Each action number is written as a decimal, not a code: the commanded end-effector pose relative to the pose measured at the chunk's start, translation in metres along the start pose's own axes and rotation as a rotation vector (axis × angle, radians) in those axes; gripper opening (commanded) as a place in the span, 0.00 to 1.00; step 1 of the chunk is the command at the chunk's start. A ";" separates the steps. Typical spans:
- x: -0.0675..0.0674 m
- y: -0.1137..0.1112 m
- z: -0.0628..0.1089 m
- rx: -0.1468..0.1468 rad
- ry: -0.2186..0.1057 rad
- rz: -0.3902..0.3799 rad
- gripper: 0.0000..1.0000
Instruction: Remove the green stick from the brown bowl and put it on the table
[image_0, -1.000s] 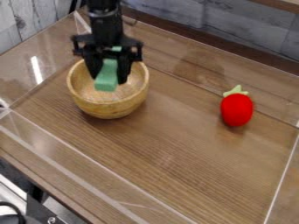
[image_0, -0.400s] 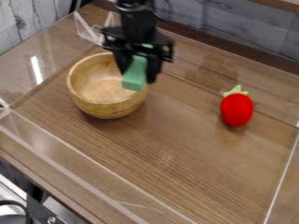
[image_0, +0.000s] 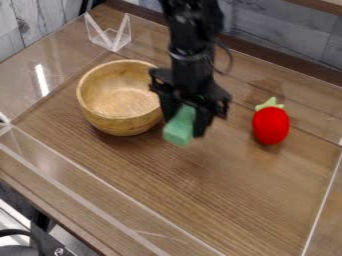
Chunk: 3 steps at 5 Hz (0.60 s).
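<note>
Claw (image_0: 185, 124) clamped on green stick (image_0: 181, 129), stick between fingers, jutting below tips, long axis pointing steeply down toward table (image_0: 160, 195). Brown bowl (image_0: 118, 125) just beside claw, off to picture's left; bare wood beneath, so lowering seems next.

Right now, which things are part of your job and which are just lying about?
For the job:
- the green stick, held up by my gripper
- the brown bowl, which the stick has to be out of
- the table, where the stick should go

Just lying about:
- the red strawberry toy with its green top
</note>
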<state>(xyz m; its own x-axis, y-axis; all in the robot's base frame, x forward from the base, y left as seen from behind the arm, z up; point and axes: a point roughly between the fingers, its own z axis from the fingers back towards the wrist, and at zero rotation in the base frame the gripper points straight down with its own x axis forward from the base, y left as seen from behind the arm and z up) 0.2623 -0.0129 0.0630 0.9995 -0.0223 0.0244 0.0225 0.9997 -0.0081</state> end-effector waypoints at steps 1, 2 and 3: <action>0.009 -0.012 -0.001 0.008 -0.025 0.044 0.00; 0.012 -0.021 -0.009 0.015 -0.010 0.101 0.00; 0.018 -0.031 -0.003 0.015 -0.010 0.069 0.00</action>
<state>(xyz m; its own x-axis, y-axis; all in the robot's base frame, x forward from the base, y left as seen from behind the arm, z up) 0.2679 -0.0430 0.0490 0.9987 0.0490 -0.0116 -0.0489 0.9987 0.0115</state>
